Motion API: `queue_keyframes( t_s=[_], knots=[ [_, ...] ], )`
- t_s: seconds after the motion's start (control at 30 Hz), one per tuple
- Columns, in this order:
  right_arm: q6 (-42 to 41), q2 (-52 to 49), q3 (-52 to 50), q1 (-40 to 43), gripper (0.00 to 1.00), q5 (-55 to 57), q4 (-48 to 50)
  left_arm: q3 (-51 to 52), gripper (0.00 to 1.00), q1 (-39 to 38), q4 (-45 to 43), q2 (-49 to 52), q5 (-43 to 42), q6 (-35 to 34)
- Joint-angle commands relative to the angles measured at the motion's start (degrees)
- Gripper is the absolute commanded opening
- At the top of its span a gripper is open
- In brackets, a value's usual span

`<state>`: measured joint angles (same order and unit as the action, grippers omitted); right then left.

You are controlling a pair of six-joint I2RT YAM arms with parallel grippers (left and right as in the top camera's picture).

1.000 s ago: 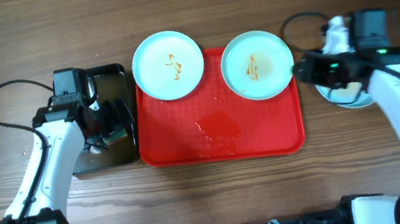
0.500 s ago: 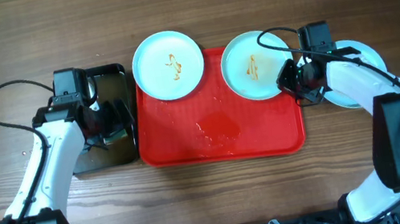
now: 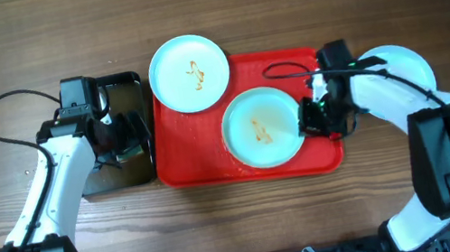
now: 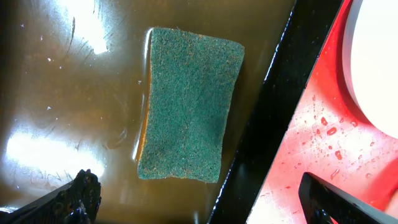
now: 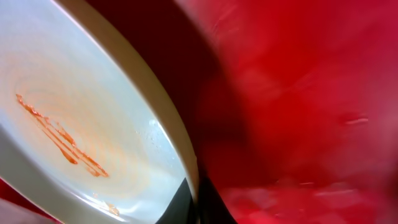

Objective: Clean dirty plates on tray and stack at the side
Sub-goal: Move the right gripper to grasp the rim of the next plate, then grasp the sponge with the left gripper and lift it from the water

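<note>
The red tray (image 3: 204,162) lies mid-table. A plate (image 3: 189,73) with a brown squiggle rests on its back left corner. A second sauce-marked plate (image 3: 257,128) lies in the tray's middle right; my right gripper (image 3: 308,118) is shut on its right rim, as the right wrist view shows (image 5: 194,186) with the plate (image 5: 81,112) over the red tray (image 5: 311,93). A third plate (image 3: 399,69) lies on the table right of the tray, partly under the right arm. My left gripper (image 3: 121,136) hangs open over the black tray, fingers either side of a green sponge (image 4: 189,102).
The black tray (image 3: 114,176) sits left of the red tray and holds brownish water (image 4: 62,124) around the sponge. Its black rim (image 4: 261,124) borders the wet red tray (image 4: 311,149). Cables trail beside both arms.
My right gripper came left from the plate on the table, took the right-hand plate by its rim and dragged it down-left to the tray's middle. The left arm has not moved.
</note>
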<state>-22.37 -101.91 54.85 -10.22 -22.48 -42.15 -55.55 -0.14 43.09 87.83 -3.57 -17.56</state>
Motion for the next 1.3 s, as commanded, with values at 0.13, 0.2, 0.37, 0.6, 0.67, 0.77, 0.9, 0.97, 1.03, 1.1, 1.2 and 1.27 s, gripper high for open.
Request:
queue_keyframes(
  t_s=[0.13,0.2,0.37,0.6,0.67,0.77,0.9,0.97,1.03,1.1,1.2,1.27],
  knots=[
    [-4.9,0.5,-0.5,-7.8,0.04,3.4,4.2,0.1,1.0,0.0,-3.0,-0.4,-0.9,-0.9],
    [-4.8,0.5,-0.5,-7.8,0.04,3.4,4.2,0.1,1.0,0.0,-5.8,-0.2,-0.9,-0.9],
    [-4.7,0.5,-0.5,-7.8,0.04,3.4,4.4,0.2,0.99,0.0,-7.3,4.4,-0.9,-0.9],
    [-4.7,0.5,-0.5,-7.8,0.04,3.4,4.4,0.2,0.5,0.0,-6.9,12.6,-0.9,-0.9],
    [-4.7,0.5,-0.5,-7.8,0.04,3.4,4.4,0.2,0.23,0.0,-6.2,13.4,-0.9,-0.9],
    [-4.7,0.5,-0.5,-7.8,0.04,3.4,4.4,0.2,0.04,0.0,-6.0,13.4,-0.9,-0.9],
    [-4.7,0.5,-0.5,-7.8,0.04,3.4,4.4,0.0,0.04,0.0,-6.0,11.6,-0.9,-0.9],
    [-4.7,0.5,-0.5,-7.8,0.04,3.4,4.4,0.0,0.04,0.0,-6.0,8.4,-0.9,-0.9],
    [-4.7,0.5,-0.5,-7.8,0.04,3.4,4.4,0.0,0.04,0.0,-6.0,4.0,-0.9,-0.6],
    [-4.7,0.5,-0.5,-7.8,0.04,3.4,4.4,0.0,0.04,0.0,-6.0,-0.4,-0.9,2.5],
    [-4.7,0.5,-0.5,-7.8,0.05,3.4,4.4,0.0,0.07,0.0,-5.2,-4.1,-0.9,3.8],
    [-4.7,0.5,-0.5,-7.8,0.04,3.4,4.4,0.0,0.04,0.0,-5.2,-5.1,-0.9,3.8]
  ],
)
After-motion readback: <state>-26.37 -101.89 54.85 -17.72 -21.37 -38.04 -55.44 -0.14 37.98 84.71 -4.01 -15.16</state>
